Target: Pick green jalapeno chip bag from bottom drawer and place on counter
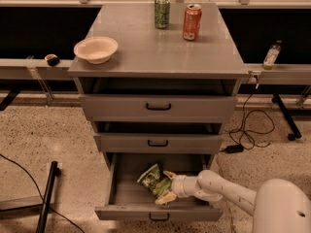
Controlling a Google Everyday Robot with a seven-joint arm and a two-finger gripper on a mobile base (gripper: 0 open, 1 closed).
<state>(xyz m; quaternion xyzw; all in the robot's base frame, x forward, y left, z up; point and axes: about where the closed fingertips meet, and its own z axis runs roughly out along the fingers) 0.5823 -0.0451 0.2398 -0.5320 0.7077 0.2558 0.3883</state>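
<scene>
While in drawer (122, 191), parted fingers (165, 198) begin closing around bag (152, 180).

Green foil with pale lettering is shown on the chip bag (151, 180), which lies in the grey bottom drawer (127, 195). The cream-white claw (165, 187) is seen in that drawer, at the bag. On the grey bench (146, 47) a green can (162, 12), an orange-red can (192, 22) and a cream bowl (95, 49) are set. A speckled beige floor (58, 135) is seen.
</scene>
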